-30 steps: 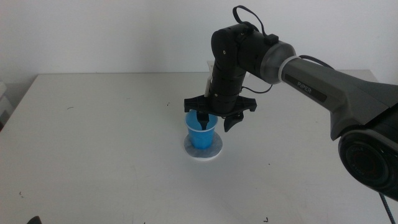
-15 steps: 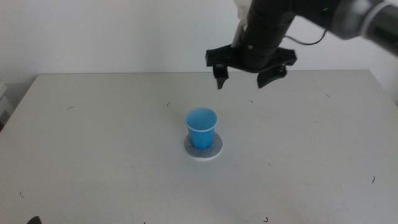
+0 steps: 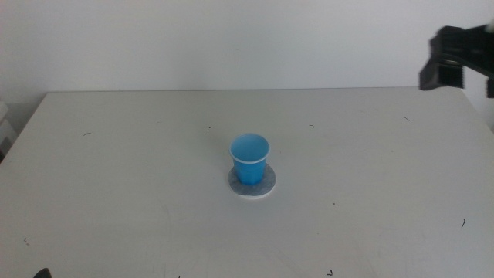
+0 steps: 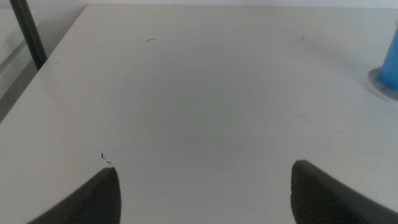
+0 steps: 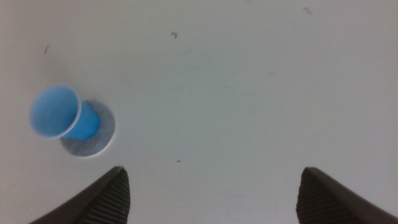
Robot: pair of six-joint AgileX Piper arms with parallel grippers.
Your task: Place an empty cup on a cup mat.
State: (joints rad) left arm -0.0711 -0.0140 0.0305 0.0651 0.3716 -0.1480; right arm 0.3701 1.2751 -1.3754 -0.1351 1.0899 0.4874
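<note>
Middle view: right gripper [image 3: 461, 73] has pulled up and away to the far right edge since a second ago, fingers spread and empty, leaving the cup [image 3: 250, 159] upright on the cup mat [image 3: 252, 184] mid-bench [image 3: 116, 193], so placement looks done; left wrist view: left gripper [image 4: 205, 193] waits low, fingers apart, holding nothing; right wrist view: cup sits well clear of the released fingers.

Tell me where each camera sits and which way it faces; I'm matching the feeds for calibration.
Middle view: looks forward and down over the white table; right gripper at the right edge.
Left wrist view: low, looking across the table; own fingers spread at the bottom.
Right wrist view: high, looking straight down; own fingers spread.
Shared: all three show the small bright blue plastic cup upright on the round grey cup mat.
</note>
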